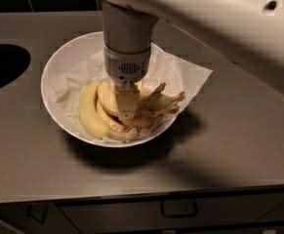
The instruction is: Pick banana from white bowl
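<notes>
The white bowl (49,91) stands on the grey counter with a crumpled white paper lining (183,74) that hangs over its right rim. Several bananas lie in it, stems pointing right. A slim pale-yellow banana (106,97) lies just left of my gripper, and another slim one (105,119) lies below it. A thicker greenish-yellow banana (87,115) lies at the far left of the bunch. My gripper (127,106) reaches straight down into the bowl and is in among the bananas at the middle of the bunch. The arm hides the bananas behind it.
A dark round hole (0,65) is cut into the counter (239,145) at the left. The counter's front edge runs along the bottom, with a drawer handle (179,209) below it. My arm spans the upper right.
</notes>
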Available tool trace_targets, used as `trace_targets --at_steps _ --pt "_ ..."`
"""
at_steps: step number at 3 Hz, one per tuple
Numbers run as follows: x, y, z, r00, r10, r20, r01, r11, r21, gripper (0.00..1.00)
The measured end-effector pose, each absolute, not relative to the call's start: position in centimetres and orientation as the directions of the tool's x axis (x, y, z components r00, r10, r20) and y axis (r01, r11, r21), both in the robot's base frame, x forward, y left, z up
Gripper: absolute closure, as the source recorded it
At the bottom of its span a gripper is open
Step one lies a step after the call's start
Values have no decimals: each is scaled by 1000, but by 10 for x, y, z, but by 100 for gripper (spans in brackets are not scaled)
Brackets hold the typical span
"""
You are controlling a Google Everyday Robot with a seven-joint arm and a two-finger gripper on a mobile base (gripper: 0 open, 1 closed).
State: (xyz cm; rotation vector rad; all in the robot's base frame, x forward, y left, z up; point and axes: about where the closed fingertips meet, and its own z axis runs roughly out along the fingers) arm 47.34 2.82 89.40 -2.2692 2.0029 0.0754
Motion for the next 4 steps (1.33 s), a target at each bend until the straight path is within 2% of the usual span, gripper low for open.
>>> trace_targets --at_steps 1,2,4 --pt "473 28 894 126 -986 -112 -991 -121 -52 100" --pt "473 28 894 126 -986 -113 -991 -121 -53 100" --pt "472 16 927 125 -982 -139 -985 -106 -138 100"
